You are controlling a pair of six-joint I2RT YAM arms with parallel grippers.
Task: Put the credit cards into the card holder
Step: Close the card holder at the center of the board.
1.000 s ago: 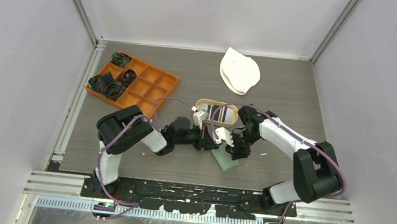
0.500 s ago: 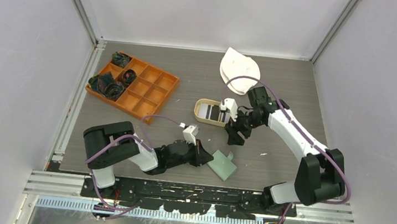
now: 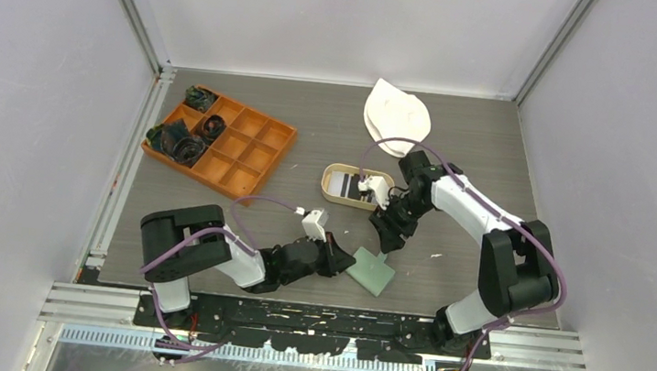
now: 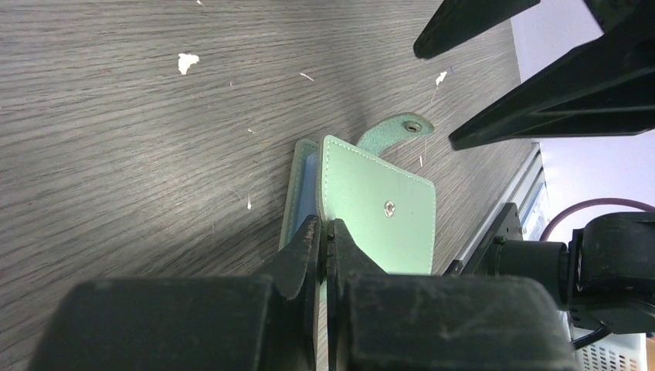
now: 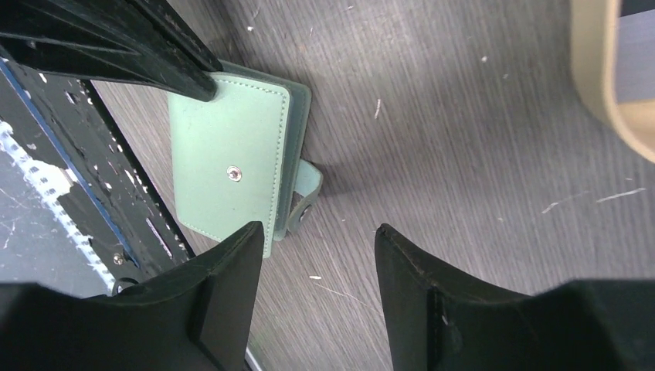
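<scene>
The sage-green card holder [image 3: 373, 272] lies near the table's front edge, its snap strap loose at its far side. My left gripper [image 3: 346, 259] is shut on the edge of its top flap, as the left wrist view shows [image 4: 326, 229], with the blue-grey inner pockets [image 4: 307, 185] showing under the flap [image 4: 378, 209]. My right gripper [image 3: 390, 240] is open and empty just above and behind the holder; in the right wrist view [image 5: 317, 236] the holder [image 5: 232, 166] lies below its left finger. The credit cards [image 3: 345, 185] lie in the oval tan tray [image 3: 334, 169].
An orange compartment box [image 3: 234, 153] with dark cord bundles [image 3: 177, 142] stands at the back left. A white cloth [image 3: 397, 114] lies at the back. The tray's rim [image 5: 599, 69] is close to the right gripper. The black base rail [image 5: 62, 147] runs beside the holder.
My right gripper has moved up and slightly back from the card holder. My left gripper has shifted slightly toward the front, gripping the holder's flap edge; the holder has moved a little.
</scene>
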